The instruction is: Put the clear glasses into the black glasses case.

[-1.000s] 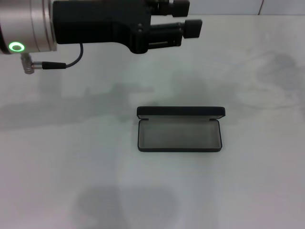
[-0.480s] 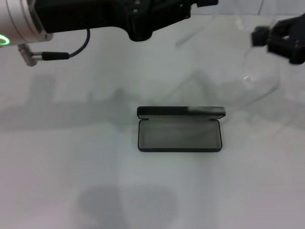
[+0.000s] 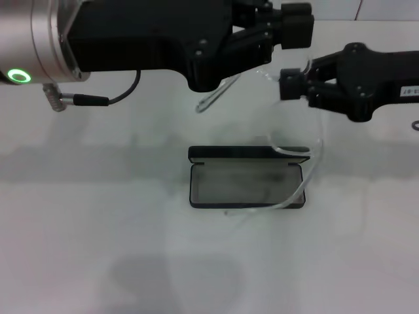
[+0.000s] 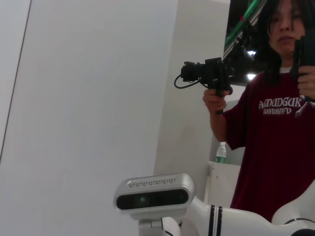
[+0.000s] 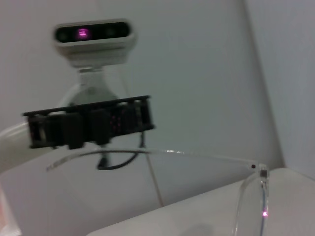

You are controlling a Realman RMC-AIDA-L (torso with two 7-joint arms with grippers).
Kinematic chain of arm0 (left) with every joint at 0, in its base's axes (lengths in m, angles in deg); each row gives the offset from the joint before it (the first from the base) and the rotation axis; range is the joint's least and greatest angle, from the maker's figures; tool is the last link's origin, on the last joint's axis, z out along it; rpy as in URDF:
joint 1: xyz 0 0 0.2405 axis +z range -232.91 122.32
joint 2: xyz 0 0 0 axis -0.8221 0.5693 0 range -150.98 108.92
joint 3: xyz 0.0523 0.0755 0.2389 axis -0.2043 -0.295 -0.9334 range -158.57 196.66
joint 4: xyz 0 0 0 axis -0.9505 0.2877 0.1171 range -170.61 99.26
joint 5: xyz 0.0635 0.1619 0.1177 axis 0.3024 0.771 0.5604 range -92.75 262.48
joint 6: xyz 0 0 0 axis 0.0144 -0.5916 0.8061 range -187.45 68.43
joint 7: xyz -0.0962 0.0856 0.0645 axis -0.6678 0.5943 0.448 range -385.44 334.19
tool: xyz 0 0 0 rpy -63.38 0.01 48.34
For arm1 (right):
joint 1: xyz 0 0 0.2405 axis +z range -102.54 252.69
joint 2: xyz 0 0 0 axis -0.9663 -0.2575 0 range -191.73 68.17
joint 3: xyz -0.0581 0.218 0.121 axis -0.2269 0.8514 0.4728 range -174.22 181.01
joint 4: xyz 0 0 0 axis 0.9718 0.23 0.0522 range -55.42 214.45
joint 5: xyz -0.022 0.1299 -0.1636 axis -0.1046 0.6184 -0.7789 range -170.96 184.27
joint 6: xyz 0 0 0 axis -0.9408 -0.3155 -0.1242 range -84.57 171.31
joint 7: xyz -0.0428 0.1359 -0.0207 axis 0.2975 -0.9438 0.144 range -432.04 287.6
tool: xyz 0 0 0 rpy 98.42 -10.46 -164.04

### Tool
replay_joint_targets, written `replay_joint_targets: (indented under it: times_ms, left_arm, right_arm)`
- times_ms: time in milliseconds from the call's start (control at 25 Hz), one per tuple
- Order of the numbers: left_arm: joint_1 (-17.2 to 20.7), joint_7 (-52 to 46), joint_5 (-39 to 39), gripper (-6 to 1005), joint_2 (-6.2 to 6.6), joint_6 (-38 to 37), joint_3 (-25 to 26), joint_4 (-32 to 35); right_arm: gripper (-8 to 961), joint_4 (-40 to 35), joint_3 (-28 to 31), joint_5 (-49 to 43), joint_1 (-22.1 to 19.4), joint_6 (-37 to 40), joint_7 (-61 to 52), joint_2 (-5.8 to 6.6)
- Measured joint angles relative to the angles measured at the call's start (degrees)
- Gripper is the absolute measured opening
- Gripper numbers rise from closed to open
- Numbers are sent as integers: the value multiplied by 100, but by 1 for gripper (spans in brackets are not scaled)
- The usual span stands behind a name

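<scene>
The black glasses case (image 3: 247,154) lies open on the white table, lid upright at the back and grey lining facing up. Above it hang the clear glasses (image 3: 317,160), tilted, one thin arm (image 3: 216,97) reaching left and the lens edge dipping over the case's right end. My right gripper (image 3: 289,85) is shut on the glasses from the right, high over the case. My left gripper (image 3: 288,29) sits just above and behind the right one, close to the frame. In the right wrist view a clear glasses arm (image 5: 172,153) runs beneath the left gripper (image 5: 88,123).
The white table (image 3: 78,229) spreads out around the case. In the left wrist view a person (image 4: 275,132) holding a camera stands behind my right wrist camera.
My right gripper has carried the glasses in from the far right to over the case. My left arm has pushed further right and now meets it above the case.
</scene>
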Motion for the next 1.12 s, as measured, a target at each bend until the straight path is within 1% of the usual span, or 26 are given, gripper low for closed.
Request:
replay_joint_targets:
  times_ms: [160, 400, 520, 720, 1120]
  left_arm:
    - [2, 76, 0, 96, -2, -103, 2, -68]
    - [-8, 88, 7, 97, -6, -198, -4, -214]
    - [-86, 88, 6, 96, -5, -291, -6, -407]
    - [-334, 143, 69, 96, -4, -558, -15, -830]
    - [-367, 404, 96, 97, -17, -583, -17, -1107]
  right_arm:
    - [98, 16, -146, 67, 21, 30, 24, -7]
    - [98, 34, -179, 254, -36, 37, 38, -16]
    - [98, 42, -211, 425, -80, 47, 61, -15]
    - [98, 122, -242, 502, -87, 54, 79, -18]
    - [98, 272, -399, 805, -118, 122, 158, -22]
